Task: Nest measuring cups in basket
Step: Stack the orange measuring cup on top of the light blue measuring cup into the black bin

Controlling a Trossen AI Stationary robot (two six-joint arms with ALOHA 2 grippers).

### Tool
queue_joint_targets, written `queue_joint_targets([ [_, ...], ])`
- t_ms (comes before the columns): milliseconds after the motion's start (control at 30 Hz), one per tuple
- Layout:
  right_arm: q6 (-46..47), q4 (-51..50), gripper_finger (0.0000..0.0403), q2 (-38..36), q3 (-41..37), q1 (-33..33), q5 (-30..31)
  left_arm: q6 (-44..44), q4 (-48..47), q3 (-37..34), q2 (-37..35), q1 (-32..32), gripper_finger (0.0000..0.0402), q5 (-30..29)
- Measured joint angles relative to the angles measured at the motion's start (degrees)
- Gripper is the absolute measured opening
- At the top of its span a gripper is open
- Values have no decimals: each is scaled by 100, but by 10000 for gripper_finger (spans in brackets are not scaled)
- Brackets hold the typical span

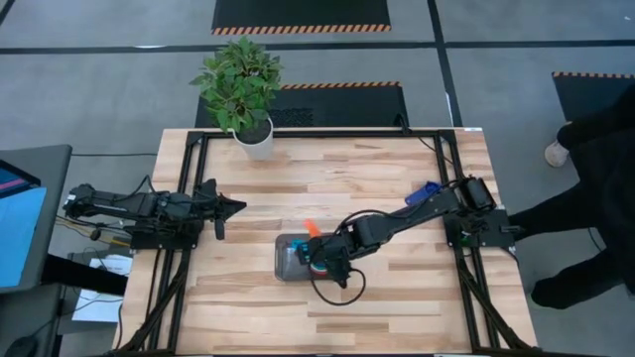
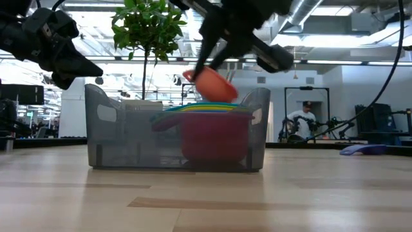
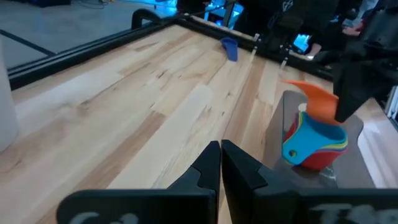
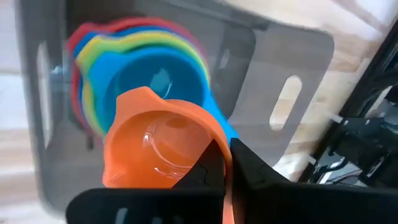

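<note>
**Orange cup held over the stack in the basket**

I see a pale wooden table (image 1: 397,188) with a black frame round its edges, standing on a grey floor with hazard-striped mats. A potted plant (image 1: 241,89) in a white pot stands at the far edge, towards the left. In the low view the room behind is an open workshop, and a person (image 2: 302,120) sits far off beyond the table. A person in dark clothes (image 1: 595,198) also stands beside the table's right edge.

The grey translucent basket (image 1: 286,260) sits near the middle of the table, a little towards the near edge. Inside it I count a nested stack of measuring cups (image 2: 214,129): red outermost, then blue, yellow and green, with light blue on the inside. A separate blue cup (image 1: 422,193) lies near the right edge of the table, well apart from the basket.

The right gripper (image 4: 227,167) is over the basket, its fingers clamped on the rim of the orange cup (image 4: 158,146), which hangs tilted just above the stack, not yet seated in it.

The left gripper (image 3: 221,163) waits near the left edge of the table, its fingers pressed together, holding nothing.
</note>
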Motion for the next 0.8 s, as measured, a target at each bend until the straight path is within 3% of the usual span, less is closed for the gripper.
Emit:
queue_joint_targets([
  [800, 149, -170, 50, -1, -29, 244, -1, -1, 20, -6, 32, 0, 0, -1],
])
